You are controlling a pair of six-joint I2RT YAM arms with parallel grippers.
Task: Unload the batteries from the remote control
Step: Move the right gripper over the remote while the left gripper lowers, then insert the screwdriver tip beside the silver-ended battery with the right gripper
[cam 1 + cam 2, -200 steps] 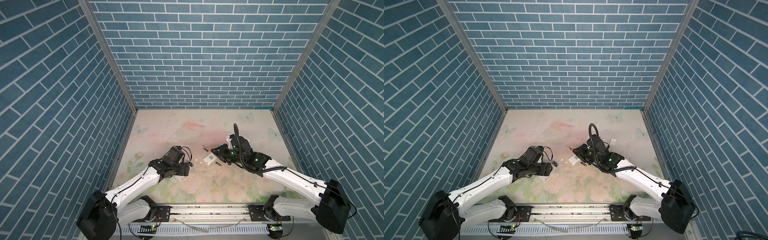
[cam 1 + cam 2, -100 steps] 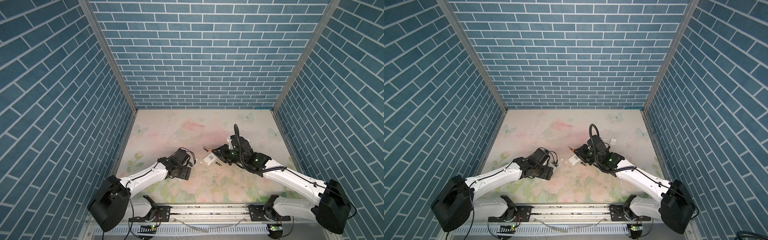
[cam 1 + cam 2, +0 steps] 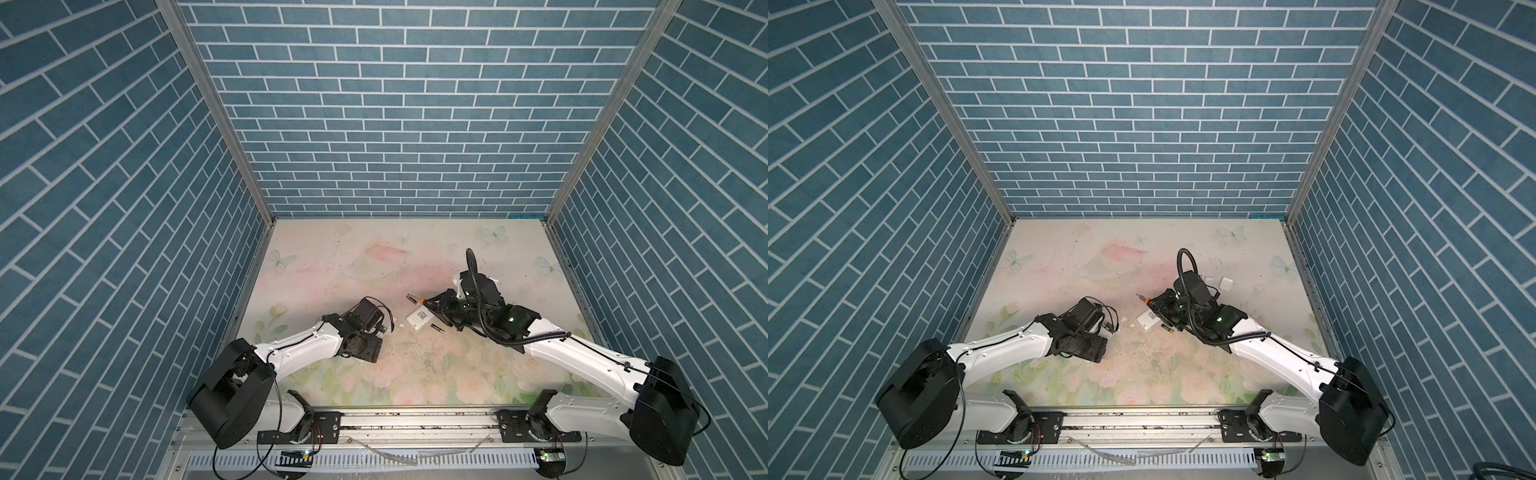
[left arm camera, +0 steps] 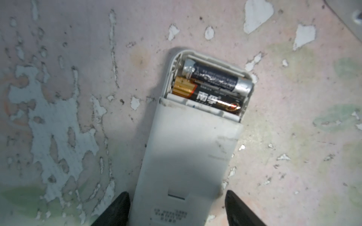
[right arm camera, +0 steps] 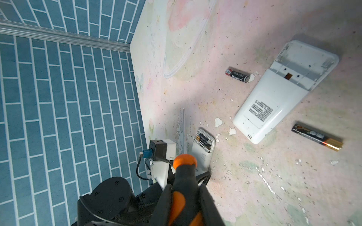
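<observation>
Low over the table [image 3: 374, 257], the left arm [image 3: 299, 349] stretches out from its base with the forearm nearly level and the wrist bent down. The left gripper [image 4: 178, 195] straddles the small remote [image 4: 188, 148], one black finger [image 4: 117, 209] on each side of its body. The jaws stand apart, close beside the casing; whether they touch it I cannot tell. The cover [image 4: 195, 140] is slid partway back, and two batteries [image 4: 215, 80] lie side by side in the exposed bay.

The right arm [image 3: 582, 353] reaches forward and inward, forearm angled up from the base, wrist raised well above the table's middle. The right gripper [image 5: 185, 195] is clamped on the screwdriver [image 5: 184, 182] by its orange-and-black handle.

Just ahead of it lies the large remote [image 5: 284, 94], face down with its bay uncovered. A loose battery [image 5: 237, 75] rests on the table near that bay end, and another battery [image 5: 317, 138] lies beside the remote's other end.
</observation>
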